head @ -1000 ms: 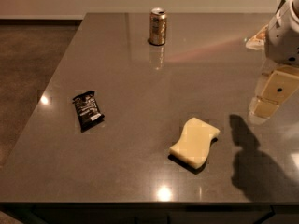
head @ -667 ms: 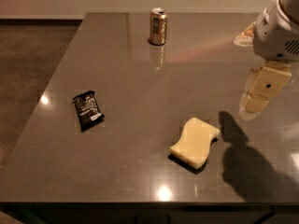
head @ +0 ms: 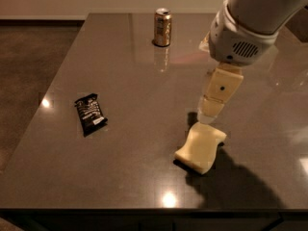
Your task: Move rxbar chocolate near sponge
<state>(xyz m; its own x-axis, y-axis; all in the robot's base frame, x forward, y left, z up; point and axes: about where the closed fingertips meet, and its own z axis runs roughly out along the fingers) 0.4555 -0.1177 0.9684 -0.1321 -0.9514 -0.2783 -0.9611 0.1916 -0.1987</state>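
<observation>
Rxbar chocolate lies flat on the left of the tabletop, well apart from the sponge, its lettering unreadable. Claw hangs tip-down right at the sponge's far edge. Open or closed? Can't tell, and contact is hard to judge. Arm is cut off top right. Gold can stands at the back.

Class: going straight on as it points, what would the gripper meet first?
Likely the sponge: the gripper points down over its far edge; depth unclear, perhaps the table behind.
</observation>
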